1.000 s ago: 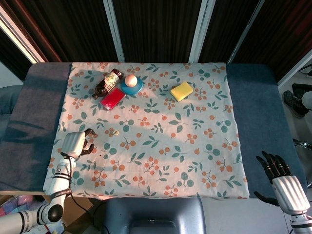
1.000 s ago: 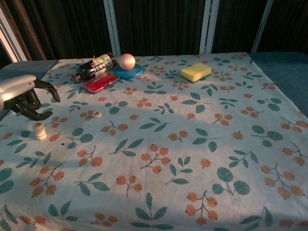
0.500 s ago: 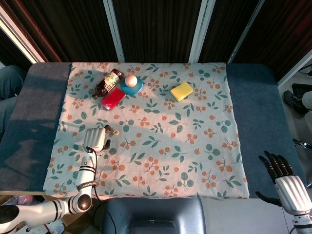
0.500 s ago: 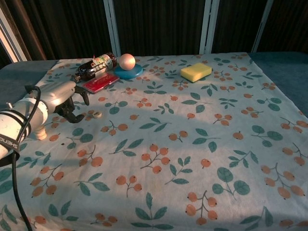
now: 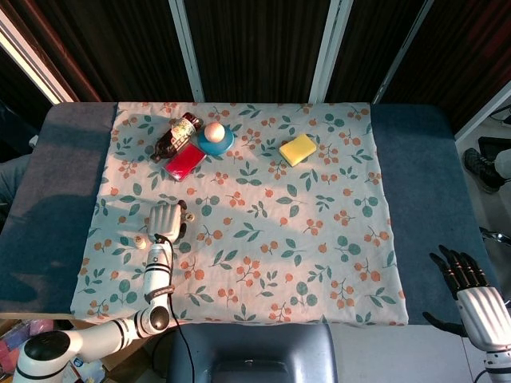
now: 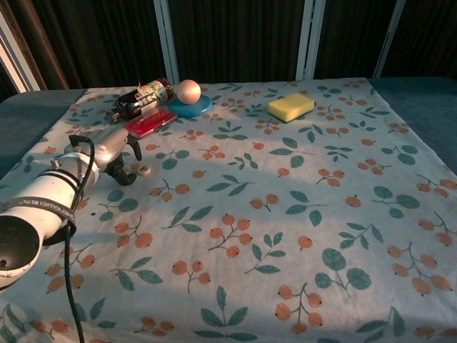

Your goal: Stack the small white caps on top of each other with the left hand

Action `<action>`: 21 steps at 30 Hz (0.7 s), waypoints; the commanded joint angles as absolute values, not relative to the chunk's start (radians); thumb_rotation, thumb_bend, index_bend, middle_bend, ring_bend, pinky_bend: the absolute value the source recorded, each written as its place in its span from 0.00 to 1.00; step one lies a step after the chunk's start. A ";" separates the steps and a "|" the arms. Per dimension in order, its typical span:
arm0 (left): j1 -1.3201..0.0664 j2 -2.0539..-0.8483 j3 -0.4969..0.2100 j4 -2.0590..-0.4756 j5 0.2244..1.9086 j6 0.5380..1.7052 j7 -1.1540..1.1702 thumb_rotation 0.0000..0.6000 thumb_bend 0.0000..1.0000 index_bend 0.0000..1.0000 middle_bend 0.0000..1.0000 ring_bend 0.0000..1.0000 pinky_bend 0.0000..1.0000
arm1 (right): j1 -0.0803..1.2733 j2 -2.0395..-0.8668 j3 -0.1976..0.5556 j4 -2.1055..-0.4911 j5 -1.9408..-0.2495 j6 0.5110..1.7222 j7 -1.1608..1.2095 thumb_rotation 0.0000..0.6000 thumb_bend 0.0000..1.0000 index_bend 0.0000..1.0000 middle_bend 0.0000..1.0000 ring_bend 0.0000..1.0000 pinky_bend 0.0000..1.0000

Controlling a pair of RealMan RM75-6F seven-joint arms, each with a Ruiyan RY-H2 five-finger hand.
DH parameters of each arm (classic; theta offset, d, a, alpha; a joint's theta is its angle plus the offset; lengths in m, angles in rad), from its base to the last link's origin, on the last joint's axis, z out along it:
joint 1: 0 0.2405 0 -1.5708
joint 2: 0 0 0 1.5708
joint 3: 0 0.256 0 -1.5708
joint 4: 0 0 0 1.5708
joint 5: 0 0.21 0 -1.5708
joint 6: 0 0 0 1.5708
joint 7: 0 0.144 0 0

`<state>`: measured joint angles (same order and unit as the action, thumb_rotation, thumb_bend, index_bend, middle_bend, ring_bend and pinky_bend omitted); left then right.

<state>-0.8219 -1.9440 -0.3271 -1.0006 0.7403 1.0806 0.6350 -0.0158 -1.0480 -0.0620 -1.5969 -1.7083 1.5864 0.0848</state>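
- Your left hand [image 5: 165, 219] now sits further in over the tablecloth [image 5: 319, 263] than a second ago, up and to the right in the head view.
- Its fingers [image 6: 126, 174] now reach just beside the loose white cap [image 6: 144, 170]; earlier they were near the stack of caps [image 5: 140, 242].
- Your right hand [image 5: 471, 291] sits slightly further right in the head view.

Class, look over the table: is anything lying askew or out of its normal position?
Yes. The brown bottle at the far left lies on its side beside the red box rather than standing. One white cap sits loose by the left hand, apart from the stack.
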 commanded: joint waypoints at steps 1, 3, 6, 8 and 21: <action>-0.829 -1.961 -0.332 -0.982 0.747 1.071 0.631 1.00 0.39 0.36 1.00 1.00 1.00 | -0.017 -1.047 -0.061 -1.596 -1.708 1.588 0.089 1.00 0.18 0.00 0.00 0.00 0.00; -0.831 -1.969 -0.332 -0.973 0.754 1.069 0.632 1.00 0.39 0.36 1.00 1.00 1.00 | -0.017 -1.046 -0.062 -1.594 -1.709 1.589 0.091 1.00 0.18 0.00 0.00 0.00 0.00; -0.835 -1.980 -0.335 -0.955 0.763 1.070 0.633 1.00 0.39 0.37 1.00 1.00 1.00 | -0.018 -1.045 -0.062 -1.593 -1.710 1.591 0.095 1.00 0.18 0.00 0.00 0.00 0.00; -0.836 -1.987 -0.337 -0.943 0.766 1.067 0.631 1.00 0.39 0.38 1.00 1.00 1.00 | -0.020 -1.044 -0.062 -1.591 -1.711 1.596 0.099 1.00 0.18 0.00 0.00 0.00 0.00; -0.834 -2.005 -0.344 -0.902 0.781 1.049 0.626 1.00 0.39 0.43 1.00 1.00 1.00 | -0.022 -1.044 -0.061 -1.589 -1.711 1.600 0.103 1.00 0.18 0.00 0.00 0.00 0.00</action>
<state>-0.8343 -2.0046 -0.3435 -0.9022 0.7808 1.0491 0.6252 -0.0220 -1.0441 -0.0607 -1.5892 -1.7105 1.5999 0.1026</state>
